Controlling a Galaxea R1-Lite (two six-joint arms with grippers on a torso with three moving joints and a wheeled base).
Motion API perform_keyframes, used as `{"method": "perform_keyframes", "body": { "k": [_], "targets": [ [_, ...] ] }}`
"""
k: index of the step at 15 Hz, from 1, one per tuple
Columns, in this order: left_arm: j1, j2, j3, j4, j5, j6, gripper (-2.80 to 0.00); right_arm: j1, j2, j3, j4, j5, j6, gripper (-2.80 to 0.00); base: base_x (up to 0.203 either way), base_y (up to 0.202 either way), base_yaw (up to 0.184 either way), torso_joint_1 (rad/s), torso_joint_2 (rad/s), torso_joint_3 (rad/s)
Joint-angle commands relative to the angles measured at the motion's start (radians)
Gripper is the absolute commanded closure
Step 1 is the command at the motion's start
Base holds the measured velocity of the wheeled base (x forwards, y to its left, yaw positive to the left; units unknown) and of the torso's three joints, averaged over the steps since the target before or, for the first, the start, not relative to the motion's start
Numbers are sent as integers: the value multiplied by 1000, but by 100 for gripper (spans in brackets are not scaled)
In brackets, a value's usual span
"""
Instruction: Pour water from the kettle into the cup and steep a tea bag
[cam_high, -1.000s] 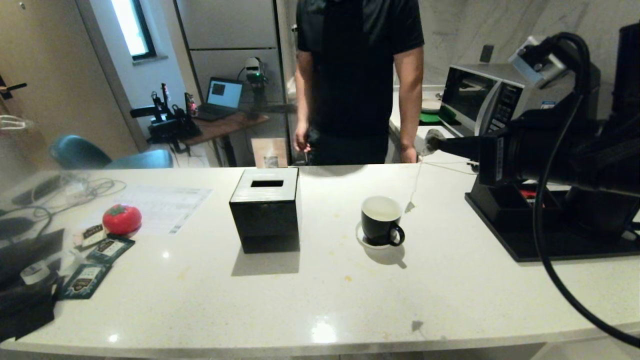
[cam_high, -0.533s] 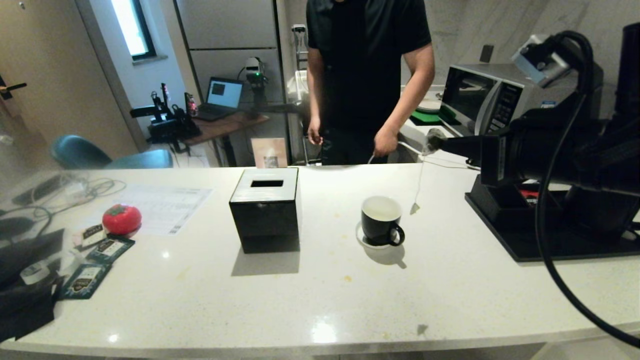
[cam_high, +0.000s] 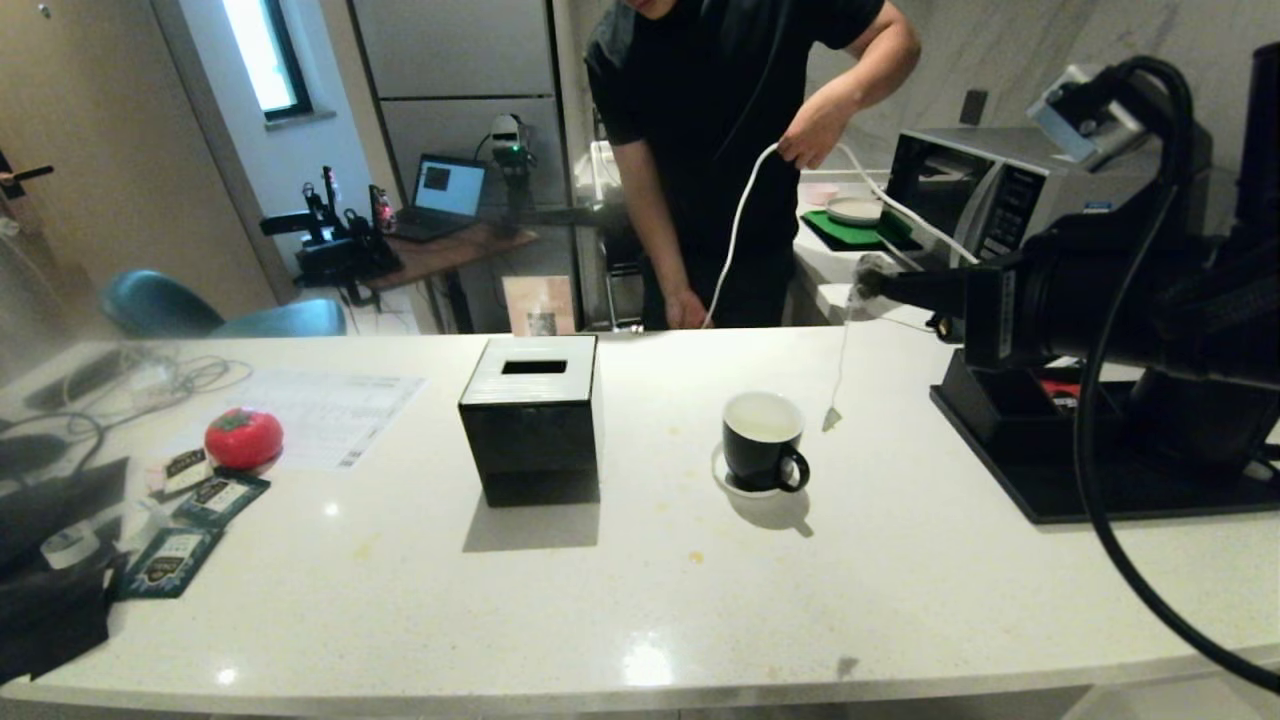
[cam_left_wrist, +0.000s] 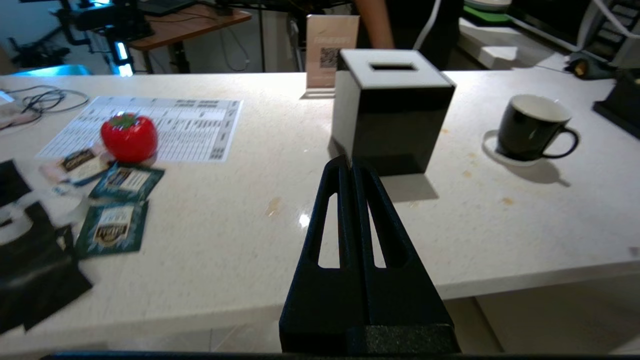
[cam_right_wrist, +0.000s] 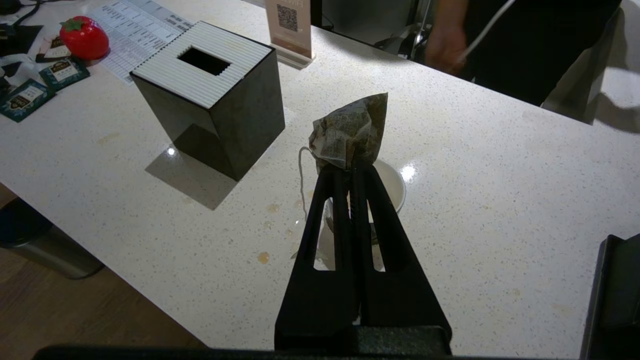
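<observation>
The black cup (cam_high: 765, 440) with a white inside stands on its small white saucer (cam_high: 722, 476) mid-counter; I cannot make out any water in it. My right gripper (cam_high: 882, 286) hovers above and to the right of the cup, shut on the tea bag (cam_high: 864, 277). The bag's string hangs down to a small tag (cam_high: 830, 418) beside the cup. From the right wrist, the tea bag (cam_right_wrist: 352, 130) sticks out past the gripper (cam_right_wrist: 350, 169) over the cup's rim (cam_right_wrist: 395, 185). My left gripper (cam_left_wrist: 348, 162) is shut and empty over the counter's near edge, pointing at the tissue box. The kettle is out of view.
A black cube tissue box (cam_high: 530, 415) stands left of the cup. A red tomato-shaped object (cam_high: 243, 437), tea packets (cam_high: 190, 520) and a paper sheet (cam_high: 320, 405) lie at the left. A black tray (cam_high: 1100, 490) and microwave (cam_high: 960, 195) are on the right. A person behind the counter holds a white cable (cam_high: 740, 220).
The person behind the counter has leaned over and lifted a white cable. The right gripper has held still with the tea bag; its tag has barely swung.
</observation>
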Motion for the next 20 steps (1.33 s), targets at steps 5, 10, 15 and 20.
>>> {"method": "perform_keyframes", "body": {
  "k": [5,10,15,20],
  "targets": [
    [-79,353,-188,-81,-1,-10,0,0,-7,-1,-1,1,1,0,0,0,0,0,0,0],
    [-176,589,-249,-270,0,-48,0,0,-9,0,-1,1,2,0,0,0,0,0,0,0],
    [-285,783,-328,-413,0,-165,0,0,-15,0,1,1,4,0,0,0,0,0,0,0],
    [-356,946,-369,-552,-1,-210,0,0,-24,-1,1,2,5,0,0,0,0,0,0,0]
  ]
}}
